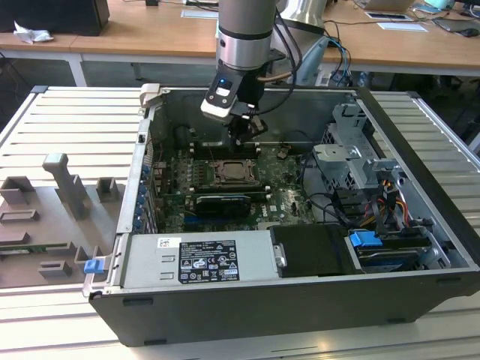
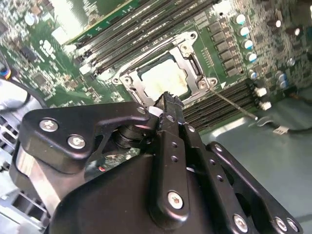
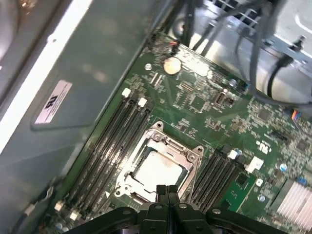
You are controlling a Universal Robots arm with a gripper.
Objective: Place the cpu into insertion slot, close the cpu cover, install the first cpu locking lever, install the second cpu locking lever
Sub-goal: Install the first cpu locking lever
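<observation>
Hand [image 3: 165, 189] clenched, black fingertips pressed together with nothing seen between them. It hangs above the insertion slot [image 1: 235, 171], inside the open computer case [image 1: 300, 307].

Cpu [image 3: 158, 168] sits in the slot: a flat, pale, matte metal square. Cpu cover [image 3: 168, 141] appears to lie down around it, a thin stamped silvery frame with a glossy rim and screws at the corners.

In the second wrist view a thin springy wire locking lever [image 2: 231, 101] runs out from the slot's corner across the memory slots [image 2: 234, 97]. Cannot tell whether it is latched.

Risks, as I judge them:
- The wire is slim and smooth, so narrow fingertips could slide off it onto the long black plastic memory slots or the small capacitors [image 2: 243, 31] beside them.
- An off-centre push could scrape the cover or load the chip unevenly.
- A half-hooked lever could spring back.
</observation>
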